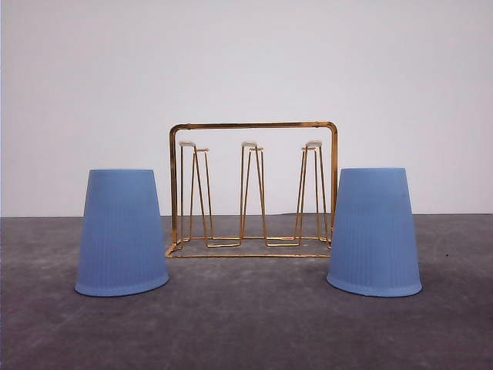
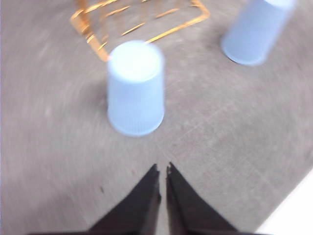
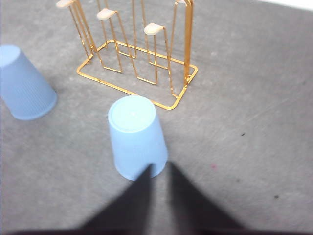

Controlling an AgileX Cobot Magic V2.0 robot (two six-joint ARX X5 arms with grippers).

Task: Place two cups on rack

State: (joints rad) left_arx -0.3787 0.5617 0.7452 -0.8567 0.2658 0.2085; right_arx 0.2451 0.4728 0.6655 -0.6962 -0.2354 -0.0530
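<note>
Two light-blue ribbed cups stand upside down on the table, the left cup (image 1: 122, 231) and the right cup (image 1: 374, 231) flanking the gold wire rack (image 1: 254, 189). The rack's white-tipped prongs are bare. In the left wrist view my left gripper (image 2: 162, 168) is slightly open and holds nothing, a short way off the left cup (image 2: 135, 88), with the rack (image 2: 132, 19) beyond it. My right gripper (image 3: 158, 167) is slightly open with only a narrow slit between its blurred tips. It hangs well above the table, short of the right cup (image 3: 136, 142), and the rack (image 3: 142, 54) stands behind.
The grey table (image 1: 246, 324) runs back to a plain white wall (image 1: 246, 62). Each wrist view also catches the other cup off to the side: the far cup (image 2: 257, 29) in the left one, the far cup (image 3: 24, 85) in the right one.
</note>
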